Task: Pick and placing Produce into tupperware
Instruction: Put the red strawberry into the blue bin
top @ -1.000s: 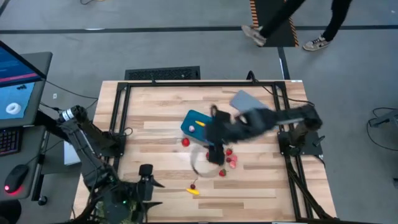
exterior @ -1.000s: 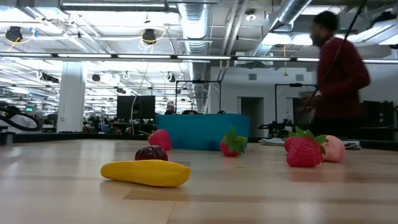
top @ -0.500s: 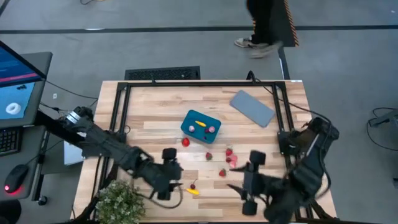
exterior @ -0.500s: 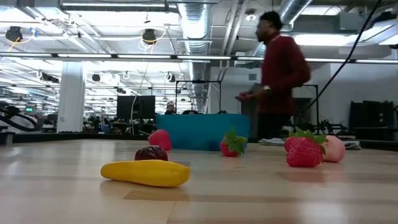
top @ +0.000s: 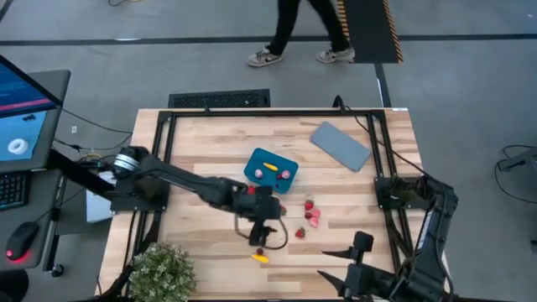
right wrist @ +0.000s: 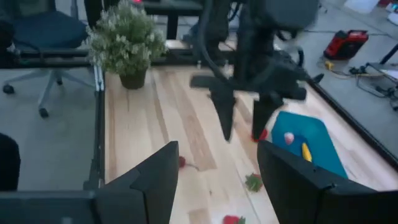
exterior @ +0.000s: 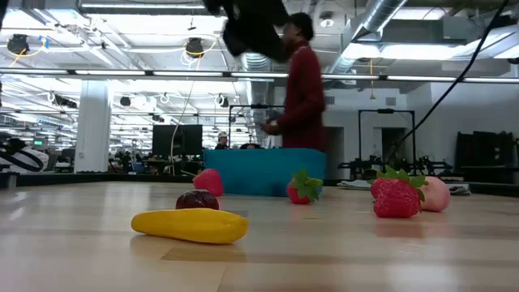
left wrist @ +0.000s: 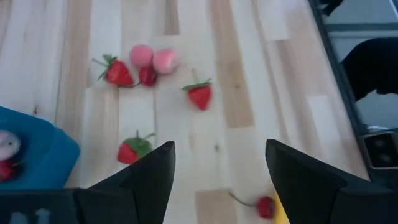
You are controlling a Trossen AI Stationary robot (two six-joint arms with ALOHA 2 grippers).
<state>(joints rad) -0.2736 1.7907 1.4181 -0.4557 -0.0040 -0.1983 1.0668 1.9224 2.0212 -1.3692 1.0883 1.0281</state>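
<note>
From above: left gripper (top: 262, 237) hanging over the middle of the table (top: 210, 138), fingers spread apart, holding nothing, just above a dark cherry (top: 260, 251) and one yellow piece (top: 263, 259). Teal tupperware (top: 270, 167) behind it, with four pieces inside: two pink, one yellow, one red. On the wood around it, about five or six red and pink berries: one strawberry (top: 251, 191) beside the container, the others in a loose group (top: 310, 214) to its right. One grey lid (top: 341, 145) at the far right corner, one bushy plant (top: 164, 268) at the near left corner. Right gripper (top: 340, 262) waiting at the near right edge, fingers wide apart, empty.

At table level: one yellow piece (exterior: 191, 225) nearest, one dark cherry (exterior: 195, 199) touching behind it, three strawberries (exterior: 396, 195) and one pink fruit (exterior: 436, 194), tupperware (exterior: 263, 170) at the back, one person (exterior: 299, 89) walking beyond.

Through the left wrist: own fingers (left wrist: 150, 175) apart; three strawberries (left wrist: 199, 95), two pink fruits (left wrist: 153, 59), two cherries, a corner of the container (left wrist: 37, 155).

Through the right wrist: own fingers (right wrist: 156, 177) apart, the left gripper (right wrist: 244, 118) farther off, plant (right wrist: 126, 42), tupperware (right wrist: 311, 148).
</note>
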